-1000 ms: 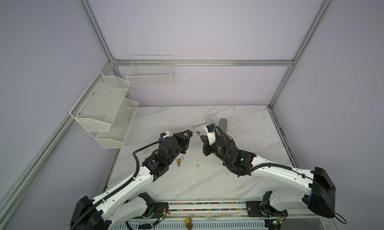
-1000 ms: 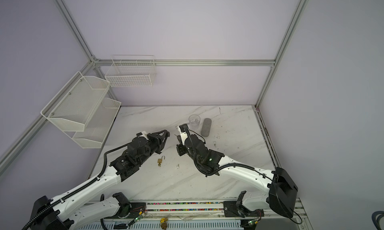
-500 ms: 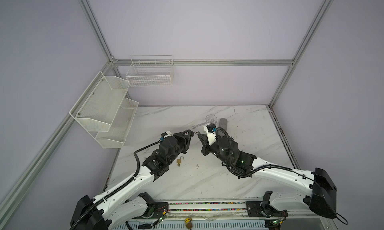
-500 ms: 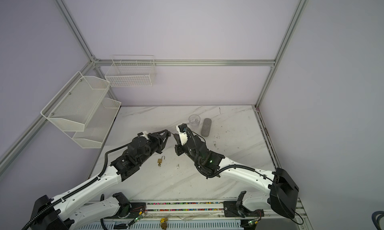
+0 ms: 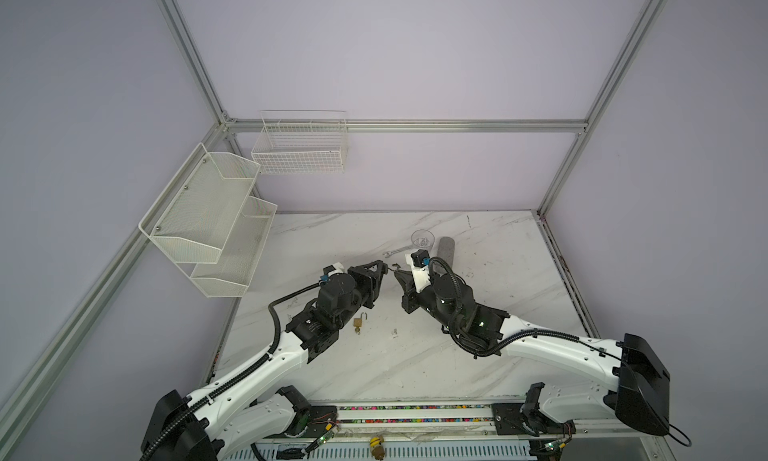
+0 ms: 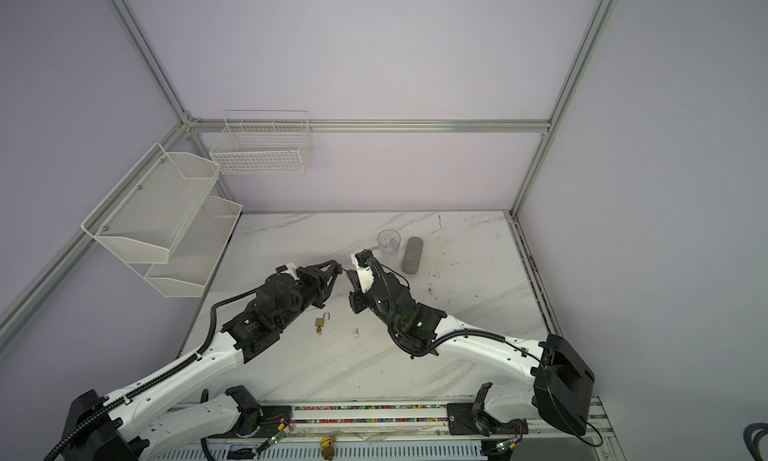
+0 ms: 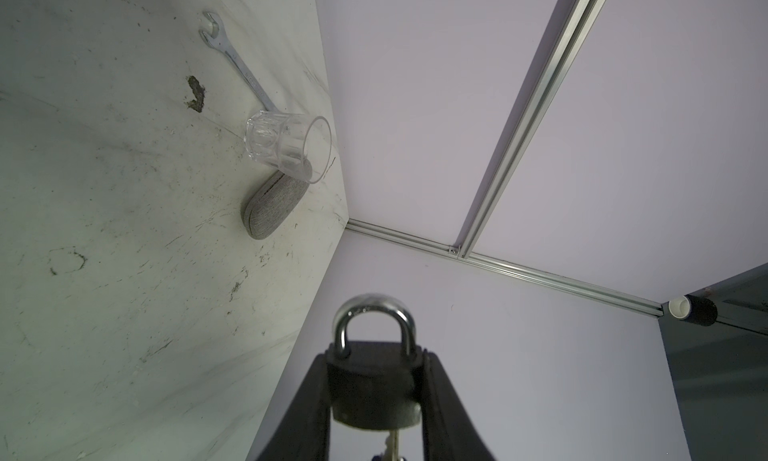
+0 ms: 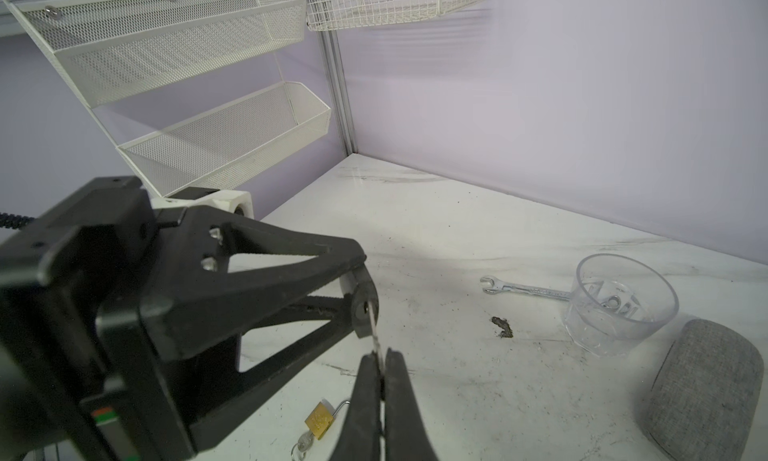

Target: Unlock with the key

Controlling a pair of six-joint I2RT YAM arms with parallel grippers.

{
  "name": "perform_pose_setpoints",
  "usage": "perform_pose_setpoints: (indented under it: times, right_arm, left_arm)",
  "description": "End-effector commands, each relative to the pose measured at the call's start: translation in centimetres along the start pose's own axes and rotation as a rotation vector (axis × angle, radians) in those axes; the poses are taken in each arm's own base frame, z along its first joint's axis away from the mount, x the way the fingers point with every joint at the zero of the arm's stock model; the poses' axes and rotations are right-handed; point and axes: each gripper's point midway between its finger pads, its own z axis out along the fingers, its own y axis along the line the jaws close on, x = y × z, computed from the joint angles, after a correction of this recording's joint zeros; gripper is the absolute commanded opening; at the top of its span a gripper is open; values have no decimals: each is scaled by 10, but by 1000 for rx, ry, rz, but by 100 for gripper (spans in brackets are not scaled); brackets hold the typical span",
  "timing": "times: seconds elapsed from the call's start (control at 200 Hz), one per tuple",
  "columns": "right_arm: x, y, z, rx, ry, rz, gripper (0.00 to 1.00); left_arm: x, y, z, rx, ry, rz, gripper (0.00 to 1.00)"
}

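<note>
Left gripper (image 7: 376, 371) clamps the padlock (image 7: 376, 400) steady, keyhole (image 8: 362, 309) facing the right gripper (image 8: 381, 357), which pinches the key (image 8: 375, 334) blade-first toward it. Key apparently inserted; depth unclear.

We are looking into a robotics lab test cell. Plain lilac panels (image 5: 395, 55) sit in an aluminium profile frame (image 5: 407, 125) and box in a marble-patterned tabletop (image 5: 415, 371). The left arm (image 5: 266, 359) and the right arm (image 5: 552, 346) are mounted along its front edge beside a rail (image 5: 415, 411) with exposed wiring. We also see white mesh shelves (image 5: 199, 213) and a wire basket (image 5: 301, 147) hanging on the walls.
</note>
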Motion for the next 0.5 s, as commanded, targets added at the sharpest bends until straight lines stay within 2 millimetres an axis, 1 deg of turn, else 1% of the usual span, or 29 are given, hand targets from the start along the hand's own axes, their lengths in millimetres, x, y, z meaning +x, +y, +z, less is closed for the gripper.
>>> perform_pose_setpoints:
  times: [0.0,0.12,0.25,0.425,0.495]
  right_arm:
    - [-3,2,0,-7,-27,-7,0]
    - [-2,3,2,-7,-23,-12,0]
    - [-8,4,1,-10,-43,-5,0]
    - [-6,5,4,-13,-42,-7,0]
    - [-2,5,7,-11,-29,-12,0]
  left_arm:
    - [2,-21,-4,80,17,-15,0]
    - [3,-22,-4,84,22,-12,0]
    - [4,-23,-4,82,22,-8,0]
    - [7,-24,-1,87,38,-6,0]
    - [8,-25,-2,93,44,-10,0]
